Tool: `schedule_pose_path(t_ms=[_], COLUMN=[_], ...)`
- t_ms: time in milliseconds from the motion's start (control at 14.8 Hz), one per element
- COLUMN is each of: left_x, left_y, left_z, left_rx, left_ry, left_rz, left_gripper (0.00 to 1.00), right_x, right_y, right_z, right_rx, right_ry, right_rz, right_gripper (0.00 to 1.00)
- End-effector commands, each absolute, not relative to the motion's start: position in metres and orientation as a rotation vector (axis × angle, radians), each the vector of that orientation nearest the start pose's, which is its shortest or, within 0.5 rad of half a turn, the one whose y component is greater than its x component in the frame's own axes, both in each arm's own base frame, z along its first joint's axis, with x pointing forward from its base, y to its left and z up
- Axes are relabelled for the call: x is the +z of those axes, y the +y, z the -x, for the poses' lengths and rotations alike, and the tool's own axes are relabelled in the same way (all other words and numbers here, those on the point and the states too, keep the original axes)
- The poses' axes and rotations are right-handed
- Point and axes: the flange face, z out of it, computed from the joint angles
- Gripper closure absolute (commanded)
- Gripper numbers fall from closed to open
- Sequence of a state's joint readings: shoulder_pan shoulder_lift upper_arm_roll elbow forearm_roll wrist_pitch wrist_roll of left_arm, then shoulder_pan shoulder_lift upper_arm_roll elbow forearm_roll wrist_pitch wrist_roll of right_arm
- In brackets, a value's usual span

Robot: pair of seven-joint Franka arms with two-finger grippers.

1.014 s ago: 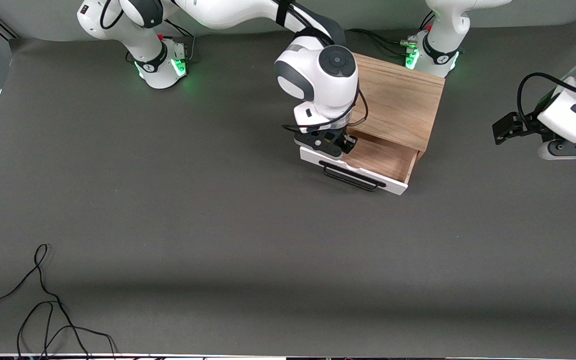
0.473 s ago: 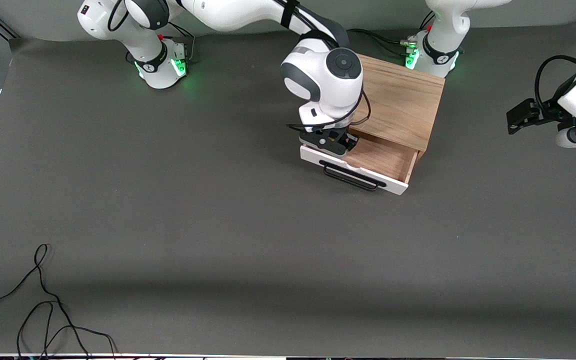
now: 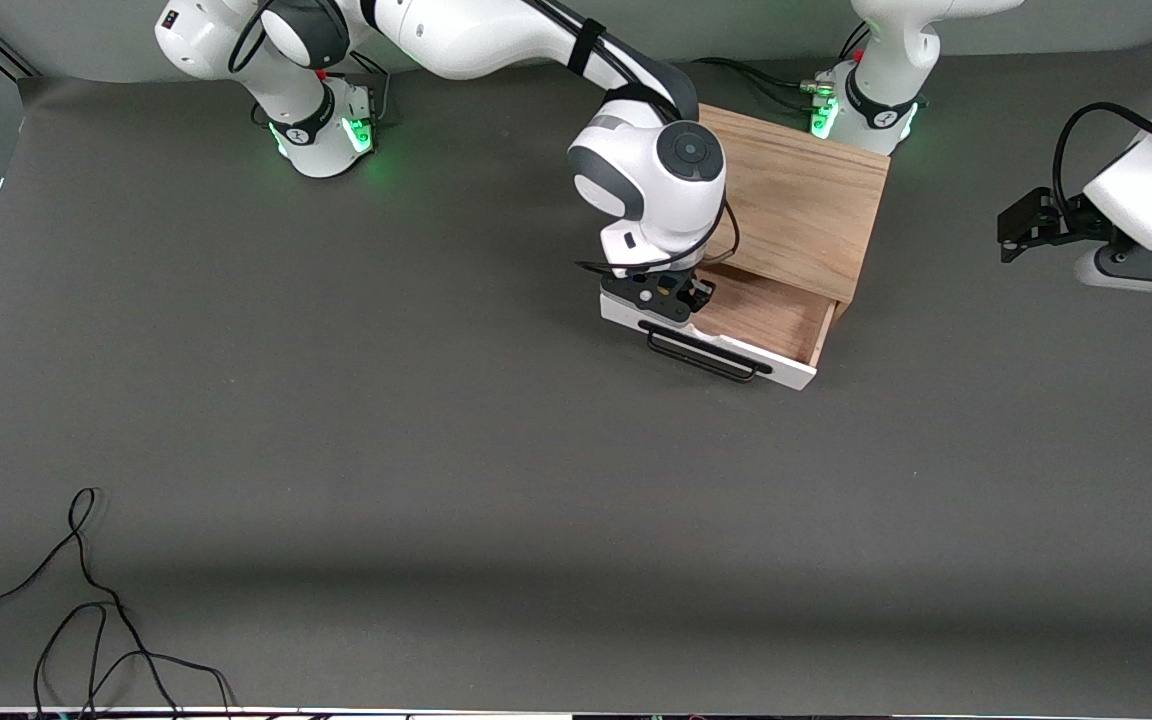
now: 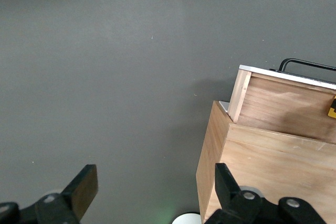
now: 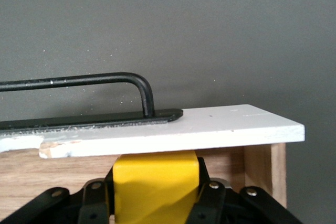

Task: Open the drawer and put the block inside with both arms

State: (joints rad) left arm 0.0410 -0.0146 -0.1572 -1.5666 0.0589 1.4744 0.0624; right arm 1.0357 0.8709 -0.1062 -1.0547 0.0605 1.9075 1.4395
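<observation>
Right wrist view: right tool (image 5: 155, 203) pinches block (image 5: 156, 184) inside open drawer (image 5: 210, 129), just beside its white front. Left tool (image 4: 152, 192) hangs spread over surface (image 3: 336, 450), waiting.

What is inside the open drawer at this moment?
Inside the drawer the right gripper is shut on the yellow block just inside the white front panel. Bare wood floor shows beside it; the floor under the gripper is covered.

In your front view, the right arm's wrist hides the block and the right gripper's (image 3: 674, 296) fingertips. Left wrist view: picture edge cuts the block (image 4: 332, 109) to a sliver; drawer (image 4: 294, 103) partly cropped.
</observation>
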Motion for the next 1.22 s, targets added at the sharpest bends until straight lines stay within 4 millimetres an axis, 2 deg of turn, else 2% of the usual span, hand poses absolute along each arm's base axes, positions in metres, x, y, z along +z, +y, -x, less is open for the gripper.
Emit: schedule_pose_path(t_ms=[0,68,135,270,405,541,608,811,946,1014,1149], left_x=[0.631,0.632,0.632,0.631,0.63,0.63,0.629,0.629,0.628,0.628,0.628], left_y=[-0.058,-0.051,-0.054,-0.052,-0.053,-0.053,-0.052,-0.052,-0.052,-0.051,-0.049], left_z=[-0.532,-0.532,-0.531,-0.531,-0.531,-0.533,-0.533,-0.533,-0.534,-0.534,-0.534], left_rx=[0.114,0.112,0.112,0.117,0.129,0.11,0.112,0.11,0.11,0.11,0.115], left_ry=[0.302,0.284,0.295,0.291,0.293,0.29,0.288,0.288,0.291,0.288,0.286], left_rz=[3.059,3.062,3.062,3.063,3.064,3.07,3.07,3.072,3.072,3.072,3.072], left_gripper=[0.01,0.01,0.01,0.01,0.01,0.0,0.0,0.0,0.0,0.0,0.0], right_x=[0.316,0.316,0.323,0.344,0.383,0.444,0.471,0.529,0.555,0.572,0.59], right_y=[0.641,0.641,0.642,0.638,0.626,0.608,0.594,0.547,0.504,0.476,0.427], right_z=[-0.435,-0.435,-0.435,-0.437,-0.438,-0.437,-0.44,-0.451,-0.47,-0.481,-0.497], right_rx=[-0.026,-0.026,-0.027,-0.028,-0.01,0.013,0.033,0.085,0.113,0.131,0.17], right_ry=[0.801,0.799,0.793,0.797,0.814,0.823,0.842,0.825,0.682,0.614,0.498], right_rz=[3.038,3.04,3.032,3.024,3.031,3.01,3.005,3.027,3.084,3.104,3.152], right_gripper=[0.0,0.0,0.0,0.0,0.0,0.0,0.0,0.0,0.0,0.0,0.0])
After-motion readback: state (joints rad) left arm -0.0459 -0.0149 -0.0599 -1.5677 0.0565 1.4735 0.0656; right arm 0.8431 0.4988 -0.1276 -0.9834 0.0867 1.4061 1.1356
